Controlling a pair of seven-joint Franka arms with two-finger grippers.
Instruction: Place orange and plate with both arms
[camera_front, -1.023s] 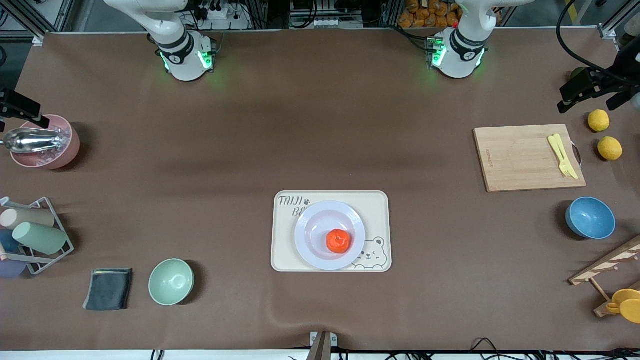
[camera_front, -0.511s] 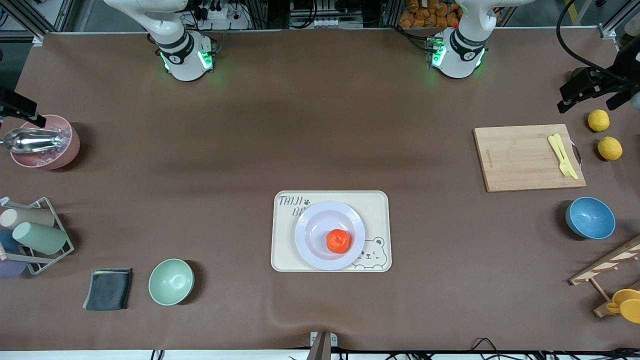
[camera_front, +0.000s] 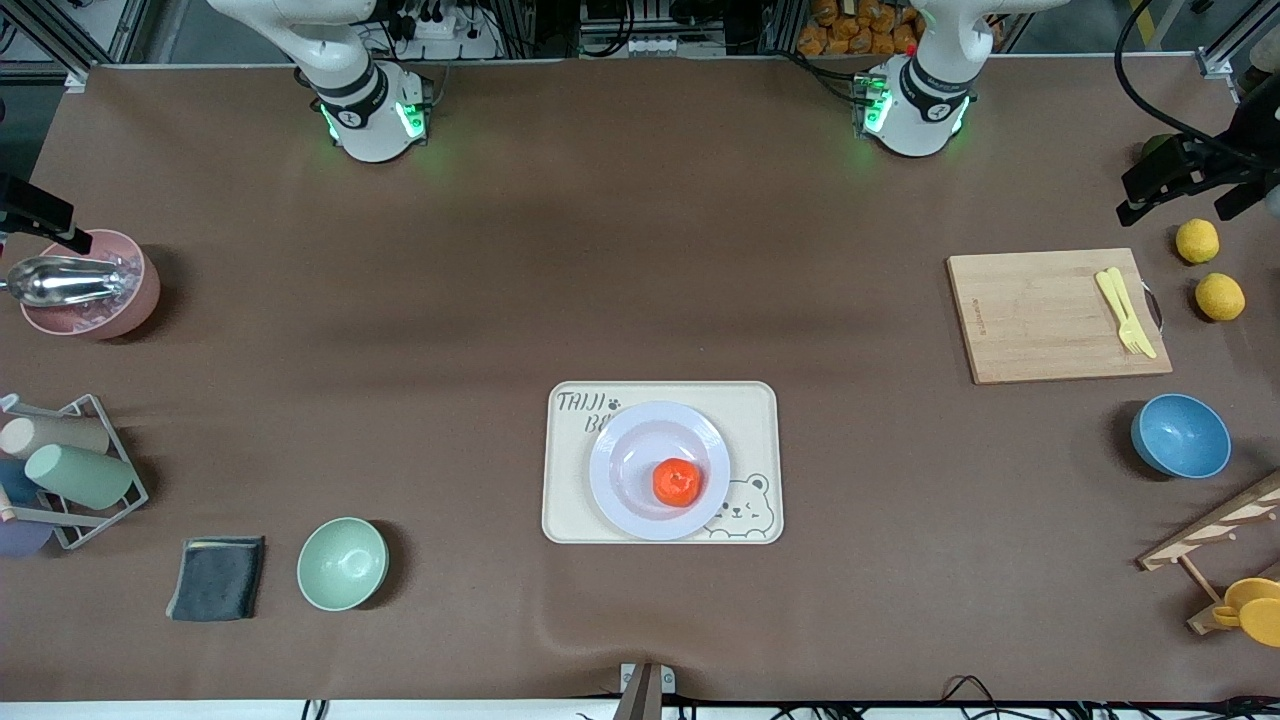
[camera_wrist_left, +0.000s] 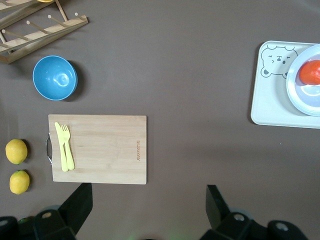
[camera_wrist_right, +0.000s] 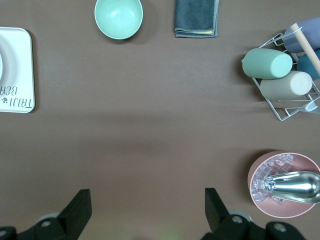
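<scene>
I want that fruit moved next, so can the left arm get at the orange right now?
Probably yes. The orange sits uncovered on the plate, nothing stands over it, and the left hand is open and empty, up at its end of the table.

Both arms are glossy white with rounded bases, each ringed by a black band and lit by green lights. The left gripper (camera_wrist_left: 145, 212) and right gripper (camera_wrist_right: 145, 212) are black, with blocky angular fingers (camera_wrist_left: 77, 202) and small round screws near their roots.
</scene>
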